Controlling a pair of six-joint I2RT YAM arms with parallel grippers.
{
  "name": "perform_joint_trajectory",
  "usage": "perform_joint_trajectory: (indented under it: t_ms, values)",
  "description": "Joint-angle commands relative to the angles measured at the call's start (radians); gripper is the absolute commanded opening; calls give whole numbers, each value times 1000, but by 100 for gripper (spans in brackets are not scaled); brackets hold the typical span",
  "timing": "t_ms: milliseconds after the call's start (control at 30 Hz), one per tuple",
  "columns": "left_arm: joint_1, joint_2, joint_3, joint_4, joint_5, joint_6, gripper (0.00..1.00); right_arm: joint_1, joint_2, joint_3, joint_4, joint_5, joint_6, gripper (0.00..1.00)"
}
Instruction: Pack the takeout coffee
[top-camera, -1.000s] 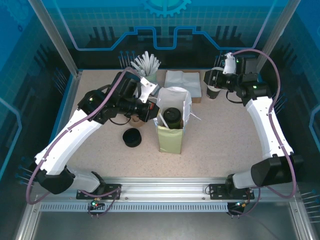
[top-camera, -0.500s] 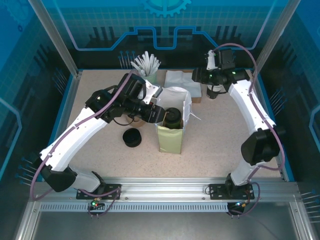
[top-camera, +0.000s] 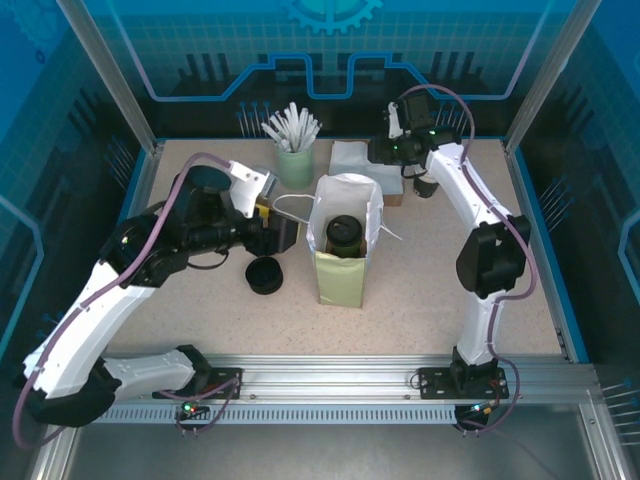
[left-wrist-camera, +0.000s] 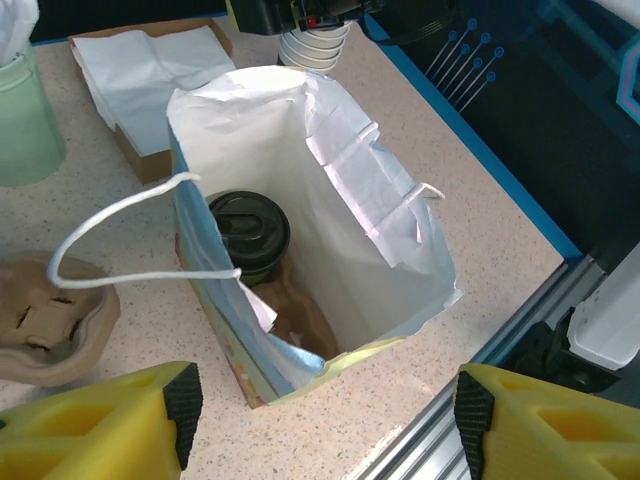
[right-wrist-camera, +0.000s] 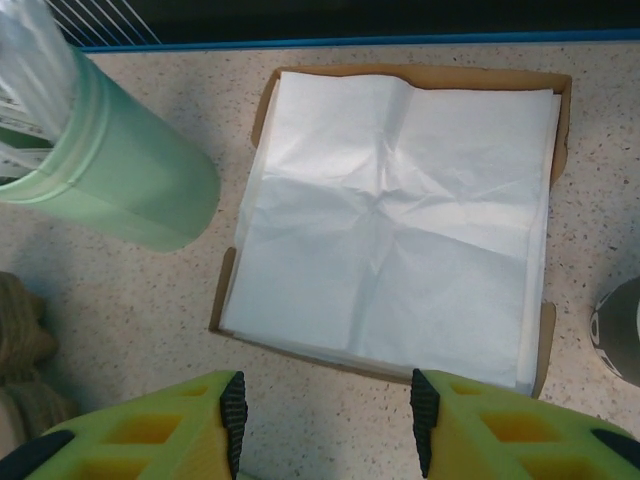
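Inside, the takeout coffee hugs one paper bag wall, room beside.

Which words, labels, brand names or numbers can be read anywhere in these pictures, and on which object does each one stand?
No text can be read.
The lid of the takeout coffee has raised marks, too small to read.
The paper bag and the napkins show no lettering.

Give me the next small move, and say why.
Probably lower the right gripper onto the napkins: its jaws stand open above the stack, while the takeout coffee already sits inside the paper bag and the left gripper is open and empty.
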Motion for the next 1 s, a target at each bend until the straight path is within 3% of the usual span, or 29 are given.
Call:
perform_joint_trajectory:
  t_ms: [0,567,967]
  values:
    - [4,-52,-54,48,-41,-31,67,15,71,65,10,29,-32,50]
    - [6,-128,-119,-16,-79,-67,69,30,366,264,53,82,-160,50]
    - [6,-166,-160,-49,-85,-101,70,30,516,383,52,110,-195,56]
